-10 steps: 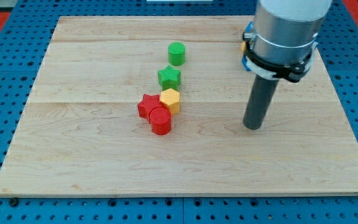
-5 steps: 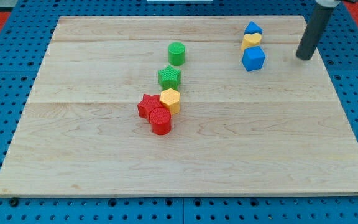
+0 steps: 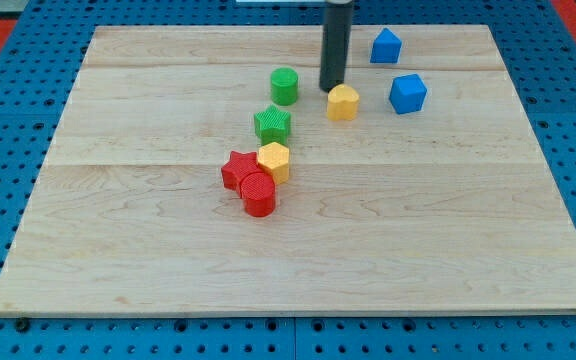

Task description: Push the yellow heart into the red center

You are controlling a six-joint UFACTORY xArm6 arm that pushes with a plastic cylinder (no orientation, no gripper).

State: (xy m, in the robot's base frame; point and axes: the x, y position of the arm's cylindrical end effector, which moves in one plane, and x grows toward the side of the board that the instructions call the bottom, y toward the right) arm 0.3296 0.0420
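Observation:
The yellow heart (image 3: pixel 343 102) lies on the wooden board (image 3: pixel 148 250) right of the green cylinder. My tip (image 3: pixel 331 87) stands just above and left of the heart, touching or nearly touching its top-left edge. The red star (image 3: pixel 236 170) and the red cylinder (image 3: pixel 258 194) sit together near the board's middle, with a yellow hexagon (image 3: pixel 274 160) against them on the right. The heart is well up and to the right of this red group.
A green cylinder (image 3: pixel 284 86) stands left of my tip. A green star (image 3: pixel 272 124) lies below it. A blue block with a pointed top (image 3: pixel 385 46) sits at the view's top right and a blue cube (image 3: pixel 407 93) lies right of the heart.
My tip swept from the view's right edge to the left. The yellow heart moved out from between the two blue blocks, down and to the left. The pointed blue block shifted slightly left.

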